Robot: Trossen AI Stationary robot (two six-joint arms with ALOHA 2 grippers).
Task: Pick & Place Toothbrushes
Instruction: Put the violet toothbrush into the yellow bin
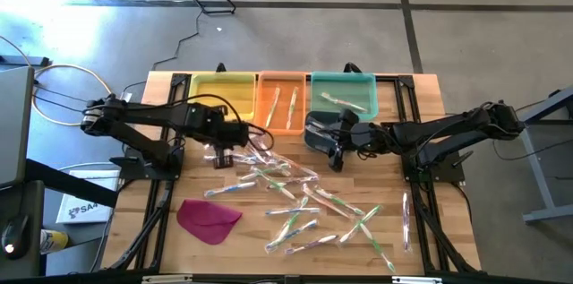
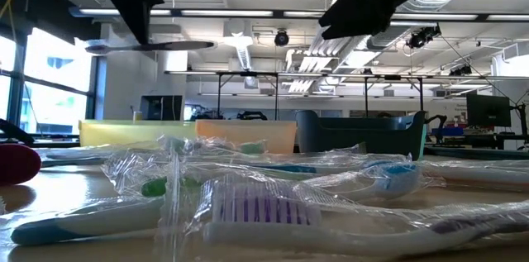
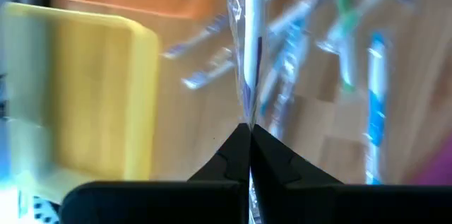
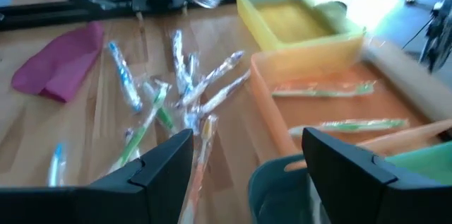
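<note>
- Two arms in the high view: left gripper [image 1: 221,154] pinches a brush [image 1: 253,143] that runs sideways toward the right gripper [image 1: 337,154], which is spread by the green bin [image 1: 343,96].
- Low view: the brush [image 2: 149,45] lies level, head leftward.
- Left wrist: fingers [image 3: 233,155] pressed together on the brush [image 3: 250,33], which points straight ahead.
- Right wrist: loose brushes [image 4: 185,83] lie ahead of the spread fingers [image 4: 169,155].

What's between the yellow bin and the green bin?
The orange bin sits between the yellow bin and the green bin, with two toothbrushes inside; the high view shows it.
</note>
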